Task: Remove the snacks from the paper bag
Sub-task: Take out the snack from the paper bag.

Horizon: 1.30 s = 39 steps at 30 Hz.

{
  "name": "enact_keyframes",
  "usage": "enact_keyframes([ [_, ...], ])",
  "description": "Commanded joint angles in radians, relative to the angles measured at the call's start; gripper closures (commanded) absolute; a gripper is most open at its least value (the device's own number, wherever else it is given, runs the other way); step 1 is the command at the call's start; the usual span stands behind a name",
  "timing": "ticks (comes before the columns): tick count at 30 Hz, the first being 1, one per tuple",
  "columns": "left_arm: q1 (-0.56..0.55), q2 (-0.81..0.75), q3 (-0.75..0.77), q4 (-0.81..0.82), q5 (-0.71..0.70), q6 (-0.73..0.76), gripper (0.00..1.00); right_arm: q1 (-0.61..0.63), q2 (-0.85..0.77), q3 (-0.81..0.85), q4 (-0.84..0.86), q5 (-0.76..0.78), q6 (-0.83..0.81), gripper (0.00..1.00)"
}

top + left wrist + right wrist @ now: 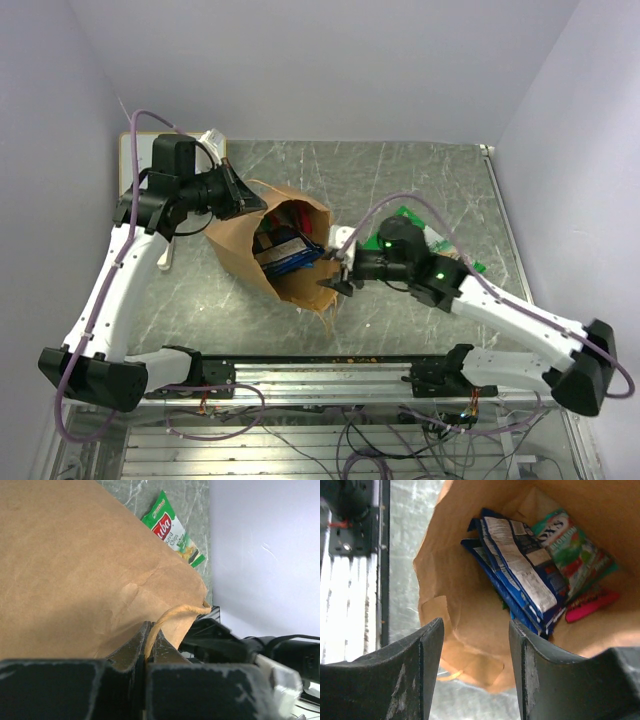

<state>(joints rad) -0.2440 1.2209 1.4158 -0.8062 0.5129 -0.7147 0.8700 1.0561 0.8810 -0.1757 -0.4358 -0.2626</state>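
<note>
The brown paper bag (250,245) lies tilted on the table with its mouth toward the right arm. My left gripper (238,193) is shut on the bag's twisted handle (172,615) at the far rim. My right gripper (335,270) is open and empty at the bag's mouth. Inside the bag (455,585) I see blue snack packets (520,575), a teal-green packet (575,550) and a red-pink packet (592,602). A green packet (440,240) lies on the table behind the right arm; it also shows in the left wrist view (172,530).
A white board (135,160) lies at the table's far left corner, partly under the left arm. A white stick (165,260) lies beside the left arm. The metal rail (320,370) runs along the near edge.
</note>
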Motion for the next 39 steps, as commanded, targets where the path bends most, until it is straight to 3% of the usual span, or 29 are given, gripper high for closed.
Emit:
enact_keyframes([
  [1,-0.006,-0.026,0.003,-0.004,0.007,-0.001,0.93,0.084,0.134,0.051,0.076,0.032,-0.385,0.45],
  [8,-0.008,-0.016,0.025,-0.011,-0.02,0.029,0.93,0.101,0.348,0.164,0.133,0.121,-0.573,0.48],
  [14,-0.008,-0.01,0.046,-0.029,-0.039,0.073,0.93,0.086,0.469,0.198,0.13,0.104,-0.679,0.55],
  [23,-0.007,-0.005,0.044,-0.028,-0.029,0.118,0.93,0.062,0.572,0.24,0.185,0.113,-0.765,0.63],
  [39,-0.007,0.028,0.077,-0.054,-0.024,0.168,0.93,0.049,0.617,0.251,0.136,0.045,-0.788,0.58],
])
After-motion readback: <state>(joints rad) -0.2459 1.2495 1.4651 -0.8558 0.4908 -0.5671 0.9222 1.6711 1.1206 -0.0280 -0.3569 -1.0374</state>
